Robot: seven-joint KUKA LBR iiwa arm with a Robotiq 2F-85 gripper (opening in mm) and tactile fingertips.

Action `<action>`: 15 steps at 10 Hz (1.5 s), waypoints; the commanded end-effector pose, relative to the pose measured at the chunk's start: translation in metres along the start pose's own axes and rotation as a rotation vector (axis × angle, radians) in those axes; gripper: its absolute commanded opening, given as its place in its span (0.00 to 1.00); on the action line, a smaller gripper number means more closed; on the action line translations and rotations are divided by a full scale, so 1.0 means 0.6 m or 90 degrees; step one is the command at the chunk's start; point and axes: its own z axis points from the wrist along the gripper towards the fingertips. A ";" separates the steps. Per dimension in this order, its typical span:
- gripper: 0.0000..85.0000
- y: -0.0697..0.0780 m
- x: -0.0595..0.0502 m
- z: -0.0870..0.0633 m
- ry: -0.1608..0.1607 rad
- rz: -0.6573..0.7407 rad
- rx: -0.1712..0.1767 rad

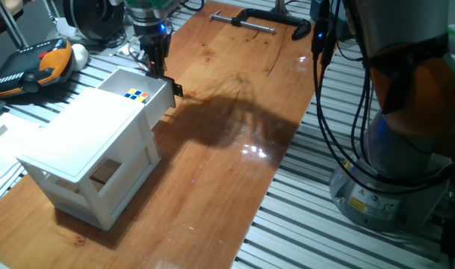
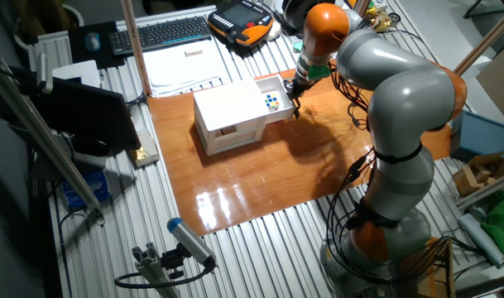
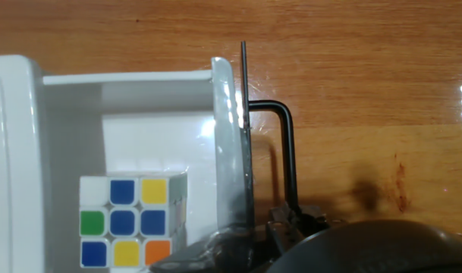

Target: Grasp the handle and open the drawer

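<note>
Gripper (image 1: 157, 66) sits right above the handle (image 1: 176, 90), at the drawer's (image 1: 130, 81) front wall. Drawer is pulled out, cube (image 3: 127, 222) inside. Can't tell whether the fingers are clamped.

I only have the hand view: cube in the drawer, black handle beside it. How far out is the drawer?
Observer: The drawer sticks partly out of a white cabinet; its back end is inside.
Operator: Anything on the table in the pull direction?
Observer: A black clamp lies at the board's far end, well beyond the gripper.
Operator: Is there another drawer below?
Observer: None visible; the cabinet's lower compartment is open.
</note>
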 end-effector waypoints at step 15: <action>0.01 -0.020 0.003 -0.001 -0.002 -0.015 -0.001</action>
